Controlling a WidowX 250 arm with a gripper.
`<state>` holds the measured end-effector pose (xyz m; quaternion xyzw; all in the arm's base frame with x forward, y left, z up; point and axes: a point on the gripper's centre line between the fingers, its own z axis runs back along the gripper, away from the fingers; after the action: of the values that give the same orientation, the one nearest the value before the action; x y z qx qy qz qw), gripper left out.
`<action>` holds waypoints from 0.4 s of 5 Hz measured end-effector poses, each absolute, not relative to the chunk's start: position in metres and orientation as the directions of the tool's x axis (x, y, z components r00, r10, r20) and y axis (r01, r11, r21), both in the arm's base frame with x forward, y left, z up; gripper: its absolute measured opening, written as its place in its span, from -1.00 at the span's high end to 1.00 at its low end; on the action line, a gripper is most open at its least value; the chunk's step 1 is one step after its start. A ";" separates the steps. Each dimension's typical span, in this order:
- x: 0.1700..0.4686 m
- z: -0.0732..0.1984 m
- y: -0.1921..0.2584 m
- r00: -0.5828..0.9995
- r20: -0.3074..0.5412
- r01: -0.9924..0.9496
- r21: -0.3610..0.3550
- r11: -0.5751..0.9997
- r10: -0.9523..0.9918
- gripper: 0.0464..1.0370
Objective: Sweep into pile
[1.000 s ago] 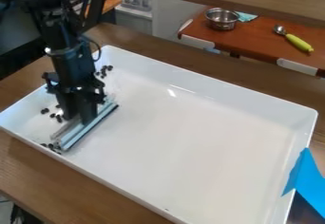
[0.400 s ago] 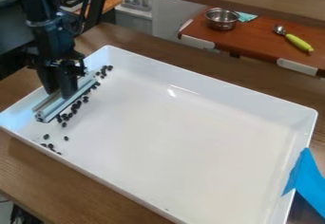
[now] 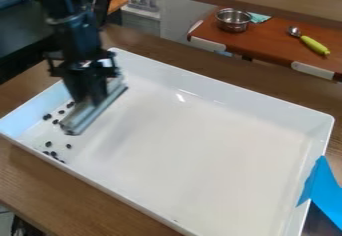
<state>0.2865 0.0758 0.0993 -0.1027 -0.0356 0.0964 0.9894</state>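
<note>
One white tray [image 3: 200, 165] sits on a wooden bench [image 3: 47, 180], blue tape [image 3: 325, 185] at its right edge. Nearest, toward its left corner, a few small dark beads [image 3: 53, 154] lie scattered, unmoved since a moment ago. Slightly farther off, more beads are loose to the left of a pale metal bar [image 3: 85, 118]. The bar has just shifted from the tray's left side toward the middle, over the spot where a row of beads lay; whether it pushes them or rides above them, I cannot tell. Gathering looks only partly done: the strays probably call for another stroke, and a bar held too high could miss them. The black end effector [image 3: 95, 100] is closed on the bar, only as far apart as the bar keeps it, below the arm [image 3: 73, 27] at upper left. Beyond, on a far bench [image 3: 270, 42], are a metal bowl [image 3: 232, 21] and a green-handled spoon [image 3: 310, 42].
</note>
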 end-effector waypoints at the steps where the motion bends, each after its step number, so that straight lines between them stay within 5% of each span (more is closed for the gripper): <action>1: 0.297 0.104 0.025 0.970 0.044 -0.224 -0.227 0.948 0.240 0.41; 2: 0.303 0.101 -0.021 0.964 0.054 -0.241 -0.219 0.945 0.259 0.41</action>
<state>0.3030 -0.0209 0.1008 -0.1059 -0.0410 0.1268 0.9854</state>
